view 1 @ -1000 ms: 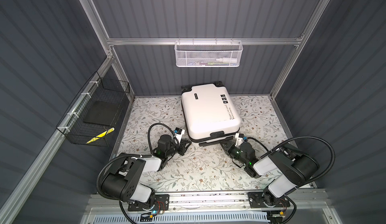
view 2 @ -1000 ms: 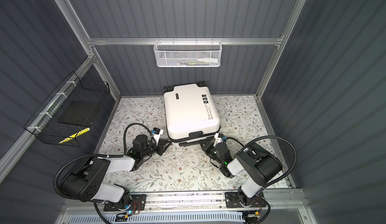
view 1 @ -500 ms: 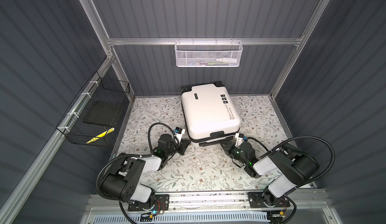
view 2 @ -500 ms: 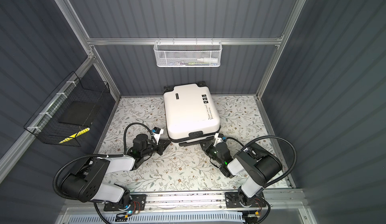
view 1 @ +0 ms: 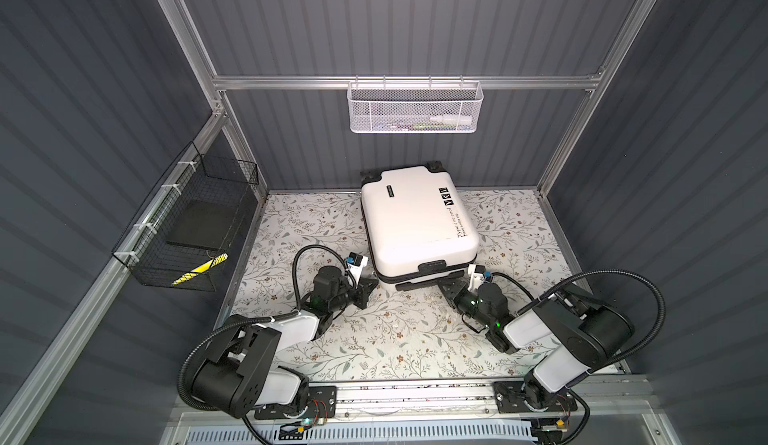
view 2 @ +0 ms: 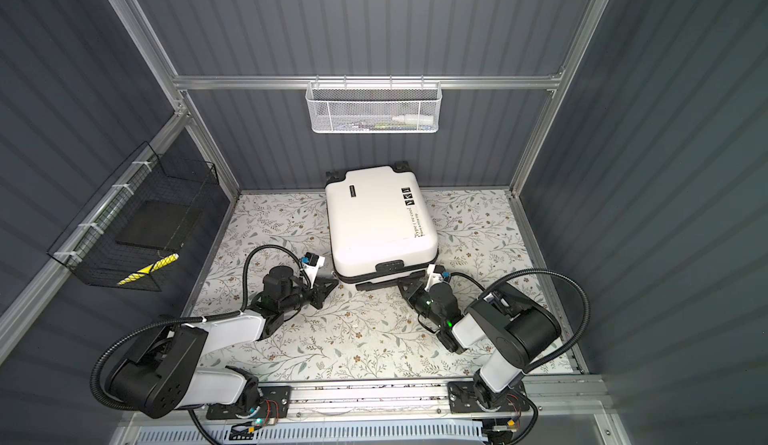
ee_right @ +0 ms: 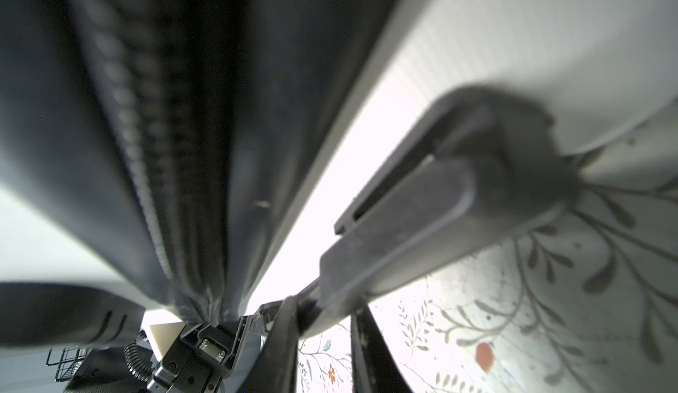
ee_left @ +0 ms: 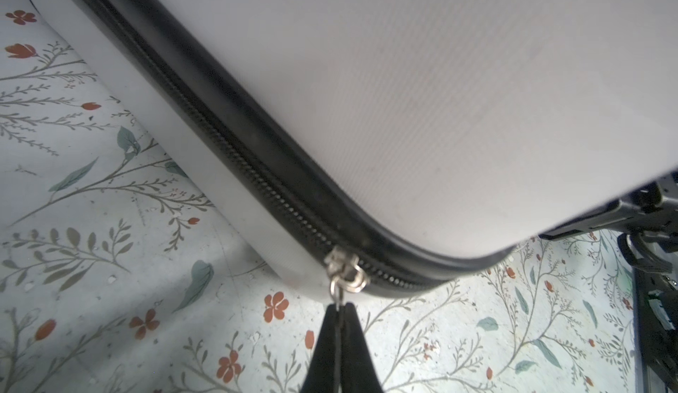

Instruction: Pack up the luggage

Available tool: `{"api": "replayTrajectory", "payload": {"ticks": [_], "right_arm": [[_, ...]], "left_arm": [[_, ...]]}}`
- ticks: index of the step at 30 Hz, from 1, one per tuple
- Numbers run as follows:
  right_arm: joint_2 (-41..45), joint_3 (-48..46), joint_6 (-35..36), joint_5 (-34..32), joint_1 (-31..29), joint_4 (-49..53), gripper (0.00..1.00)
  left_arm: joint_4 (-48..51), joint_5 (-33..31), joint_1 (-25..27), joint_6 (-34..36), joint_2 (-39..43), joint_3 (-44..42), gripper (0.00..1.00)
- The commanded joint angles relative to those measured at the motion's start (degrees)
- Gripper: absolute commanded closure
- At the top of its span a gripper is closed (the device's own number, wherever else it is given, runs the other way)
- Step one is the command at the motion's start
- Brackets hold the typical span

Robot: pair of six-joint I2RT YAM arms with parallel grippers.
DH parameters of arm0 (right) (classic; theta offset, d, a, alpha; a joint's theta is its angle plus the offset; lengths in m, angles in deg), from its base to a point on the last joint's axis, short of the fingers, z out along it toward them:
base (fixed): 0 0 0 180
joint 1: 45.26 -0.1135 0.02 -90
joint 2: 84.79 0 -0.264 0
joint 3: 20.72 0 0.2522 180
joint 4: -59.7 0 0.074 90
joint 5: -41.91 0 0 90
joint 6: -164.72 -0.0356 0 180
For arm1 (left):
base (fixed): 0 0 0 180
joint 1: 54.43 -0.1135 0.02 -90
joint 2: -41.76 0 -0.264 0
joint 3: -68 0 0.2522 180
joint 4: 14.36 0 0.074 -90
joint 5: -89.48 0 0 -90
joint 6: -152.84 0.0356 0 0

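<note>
The white hard-shell luggage (view 1: 415, 222) (view 2: 378, 218) lies flat and zipped on the floral mat, wheels toward the back wall. My left gripper (view 1: 372, 287) (ee_left: 339, 308) is at its near left corner, shut on the silver zipper pull (ee_left: 343, 273) of the black zipper. My right gripper (view 1: 442, 287) (ee_right: 323, 306) is at the near right, its fingers closed around one end of the black handle (view 1: 428, 280) (ee_right: 422, 233) that sticks out from the near edge. The luggage's inside is hidden.
A white mesh basket (view 1: 413, 108) with small items hangs on the back wall. A black wire basket (view 1: 195, 222) on the left wall holds a flat black item and a yellow-black one. Floral mat (view 1: 395, 330) covers the floor between both arms.
My left gripper's jaws have closed onto the zipper pull. Both arms and the luggage have hardly shifted.
</note>
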Motion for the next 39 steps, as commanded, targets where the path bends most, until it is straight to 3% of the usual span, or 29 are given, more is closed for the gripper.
{"api": "replayTrajectory", "payload": {"ticks": [1, 22, 39], "right_arm": [[-1.7, 1.5, 4.8, 1.4, -0.5, 2.2, 1.0], [-3.1, 3.5, 4.8, 2.0, -0.6, 2.1, 1.0], [-3.8, 4.7, 4.9, 2.5, -1.7, 2.5, 1.0]], "left_arm": [[0.4, -0.3, 0.2, 0.4, 3.0, 0.3, 1.0], [6.7, 1.3, 5.8, -1.3, 10.9, -2.6, 1.0], [14.1, -7.4, 18.0, 2.9, 12.0, 2.3, 1.0]]}}
